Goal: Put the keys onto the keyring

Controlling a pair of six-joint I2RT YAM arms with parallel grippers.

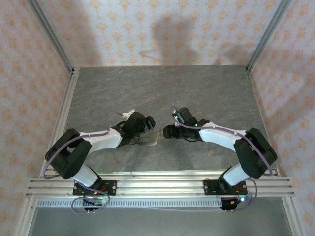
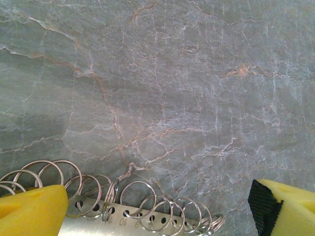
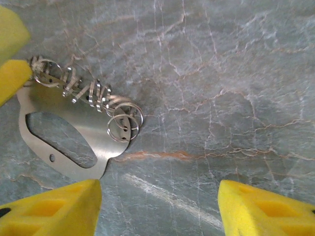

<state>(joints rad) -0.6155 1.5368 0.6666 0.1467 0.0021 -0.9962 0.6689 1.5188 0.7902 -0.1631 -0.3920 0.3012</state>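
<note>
The keyring is a flat steel plate with an oval cut-out and a row of several wire rings threaded through holes along one edge. It lies on the grey stone table, between the two arms. My left gripper is open, and the plate's ringed edge lies between its yellow fingers. My right gripper is open over bare table just right of the plate, with nothing between its fingers. The keys are out of view.
Aluminium rails and patterned walls enclose the table on three sides. The left gripper's yellow fingers show at the upper left of the right wrist view. The two grippers face each other closely at mid-table.
</note>
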